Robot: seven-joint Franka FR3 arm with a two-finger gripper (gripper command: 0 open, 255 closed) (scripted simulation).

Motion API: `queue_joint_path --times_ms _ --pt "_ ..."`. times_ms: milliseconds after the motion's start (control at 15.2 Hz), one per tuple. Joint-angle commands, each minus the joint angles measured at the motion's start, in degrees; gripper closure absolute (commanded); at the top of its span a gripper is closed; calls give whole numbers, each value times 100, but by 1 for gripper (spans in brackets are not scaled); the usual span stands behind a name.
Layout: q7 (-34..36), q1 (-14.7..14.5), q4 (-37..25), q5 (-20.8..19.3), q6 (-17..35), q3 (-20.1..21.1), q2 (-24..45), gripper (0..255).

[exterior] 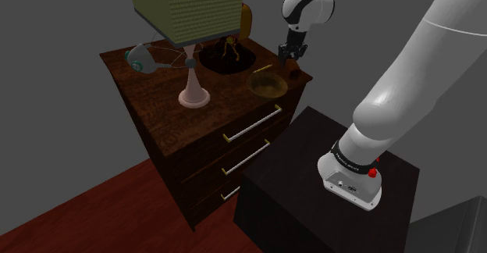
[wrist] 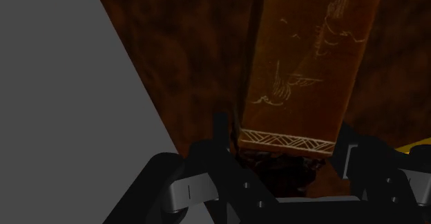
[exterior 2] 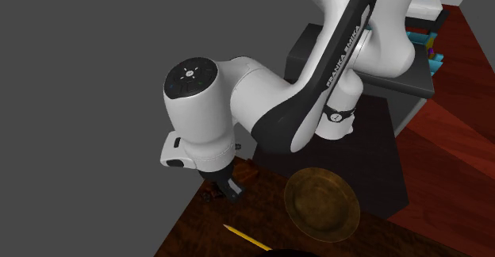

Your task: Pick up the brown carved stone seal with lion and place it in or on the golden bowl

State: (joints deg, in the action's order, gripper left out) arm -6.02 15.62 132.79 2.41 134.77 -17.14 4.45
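The brown seal (wrist: 311,63) is a long block with pale engraved lines and a patterned band near its dark carved end. In the shoulder view the seal (exterior: 293,73) sits at the dresser's corner nearest the stand. My black gripper (exterior: 290,55) hangs just above it, open. Its fingers (wrist: 219,129) stand apart on either side of the carved end, and no contact shows. The golden bowl (exterior: 265,83) rests on the dresser top just to the shoulder view's left of the seal. From above, the bowl (exterior 2: 321,204) lies beside my gripper (exterior 2: 224,188).
The dark wooden dresser (exterior: 168,119) also carries a lamp (exterior: 193,95) with a pink base and green shade, a teal object (exterior: 140,58), and a dark dish with a figure (exterior: 226,56). A yellow pencil (exterior 2: 242,237) lies near the bowl. My black stand (exterior: 312,189) adjoins the dresser.
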Motion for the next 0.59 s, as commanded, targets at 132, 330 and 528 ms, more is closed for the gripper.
queue_joint_path --times_ms 132,330,528 --pt "73 -7 -84 -104 -305 -12 -233 255" --pt "120 -11 -167 -167 -534 -13 -386 255" --pt "162 -13 -261 -222 -764 -12 -529 255"
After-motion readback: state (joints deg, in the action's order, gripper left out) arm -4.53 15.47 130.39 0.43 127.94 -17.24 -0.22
